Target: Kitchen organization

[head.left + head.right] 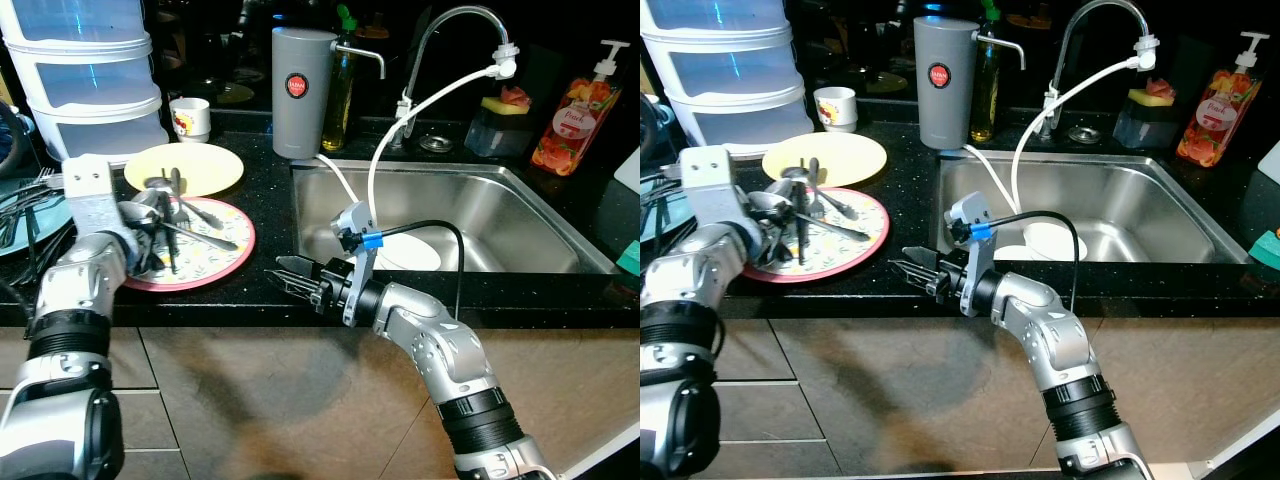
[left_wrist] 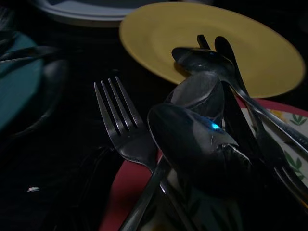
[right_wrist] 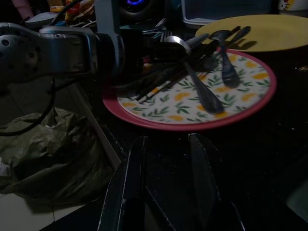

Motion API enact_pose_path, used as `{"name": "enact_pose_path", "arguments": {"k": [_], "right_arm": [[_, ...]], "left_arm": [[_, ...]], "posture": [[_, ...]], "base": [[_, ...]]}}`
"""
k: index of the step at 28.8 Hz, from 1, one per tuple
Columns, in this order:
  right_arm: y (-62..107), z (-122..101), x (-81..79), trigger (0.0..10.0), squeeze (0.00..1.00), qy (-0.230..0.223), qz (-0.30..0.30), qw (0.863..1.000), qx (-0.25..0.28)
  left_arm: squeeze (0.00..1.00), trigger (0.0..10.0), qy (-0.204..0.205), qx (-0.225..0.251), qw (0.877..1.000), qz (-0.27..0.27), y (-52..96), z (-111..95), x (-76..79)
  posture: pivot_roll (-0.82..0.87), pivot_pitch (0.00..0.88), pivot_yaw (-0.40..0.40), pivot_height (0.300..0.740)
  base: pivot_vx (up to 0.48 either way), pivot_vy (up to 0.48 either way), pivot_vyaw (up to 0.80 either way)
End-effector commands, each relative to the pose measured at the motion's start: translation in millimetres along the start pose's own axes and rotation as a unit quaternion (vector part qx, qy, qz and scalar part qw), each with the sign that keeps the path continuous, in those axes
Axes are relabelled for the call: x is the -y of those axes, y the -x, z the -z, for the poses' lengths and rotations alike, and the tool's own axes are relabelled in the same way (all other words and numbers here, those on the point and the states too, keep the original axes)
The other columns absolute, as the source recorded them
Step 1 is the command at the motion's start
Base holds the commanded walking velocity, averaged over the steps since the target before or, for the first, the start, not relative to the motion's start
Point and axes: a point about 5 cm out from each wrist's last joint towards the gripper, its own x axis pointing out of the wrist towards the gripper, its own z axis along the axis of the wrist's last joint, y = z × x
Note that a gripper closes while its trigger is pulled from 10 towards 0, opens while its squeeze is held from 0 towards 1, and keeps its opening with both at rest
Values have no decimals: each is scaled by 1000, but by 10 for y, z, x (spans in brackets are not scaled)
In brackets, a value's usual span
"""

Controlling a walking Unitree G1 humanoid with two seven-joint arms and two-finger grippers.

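On the counter (image 1: 262, 215), the fork (image 2: 122, 128) points away from the left hand (image 1: 150, 232).

Head views bright and sharp; both wrist views dim, softly blurred.

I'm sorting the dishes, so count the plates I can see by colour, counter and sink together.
Yellow plate: 1
Red-rimmed patterned plate: 1
Teal plate: 1
White plate in the sink: 1
Total: 4
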Motion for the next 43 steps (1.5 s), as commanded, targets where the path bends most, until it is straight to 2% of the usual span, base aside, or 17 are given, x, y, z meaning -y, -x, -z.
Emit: {"name": "enact_pose_path", "arguments": {"k": [1,3,12,16,17,21,23,26,27,30,32,36,38,39,41,43], "right_arm": [[3,12,-34,10000,0,4,-6,1000,-6],[8,13,-32,10000,0,5,-4,1000,-6],[25,11,-19,10000,0,6,0,1000,-6],[29,9,-13,10000,0,6,2,1000,-6],[28,7,-7,10000,0,7,4,1000,-6],[32,-2,-1,10000,0,8,6,1000,-6],[32,-2,-1,10000,0,8,6,1000,-6],[38,-23,10,10000,0,8,11,1000,0],[45,-40,17,10000,0,6,14,1000,5],[48,-61,25,10000,0,1,16,1000,11],[47,-68,28,10000,0,-2,15,1000,14],[45,-89,23,10000,0,-11,11,1000,23],[42,-91,24,10000,0,-13,10,1000,25],[38,-92,25,10000,0,-13,10,1000,25],[26,-93,27,10000,0,-13,10,1000,25],[-1,-88,29,10000,0,-8,12,1000,22]], "left_arm": [[0,10000,8,-46,999,11,-27,230,109],[0,10000,14,-40,999,14,-43,205,187],[0,10000,25,-24,999,25,-66,138,332],[0,10000,30,-26,998,45,-62,148,431],[0,10000,29,-30,997,61,-57,166,515],[0,10000,24,-31,997,72,-55,195,600],[0,10000,24,-31,997,72,-55,195,600],[0,10000,7,2,998,58,-43,64,561],[0,10000,-16,35,998,40,-15,-70,487],[0,10000,-47,74,996,12,41,-235,360],[0,10000,-57,87,995,0,64,-290,300],[0,10000,-75,147,984,-65,203,-542,5],[0,10000,-78,161,981,-77,234,-601,-47],[0,10000,-73,172,980,-72,245,-638,-51],[0,10000,-65,168,983,-24,240,-626,30],[0,10000,-76,123,986,78,226,-463,223]], "posture": [[67,49,-24,740],[65,46,-22,740],[61,51,-17,740],[60,56,-17,740],[58,59,-14,740],[56,60,-13,740],[56,60,-13,740],[54,61,-13,740],[54,61,-13,740],[52,60,-11,740],[52,58,-13,740],[57,56,-20,740],[60,55,-23,740],[66,55,-29,740],[66,55,-29,740],[67,54,-30,740]], "base": [[0,0,0],[0,0,0],[0,0,0],[0,0,0],[0,0,0],[0,0,0],[0,0,0],[0,0,0],[0,0,0],[0,0,0],[0,0,0],[0,0,0],[0,0,0],[0,0,0],[0,0,0],[0,0,0]]}}
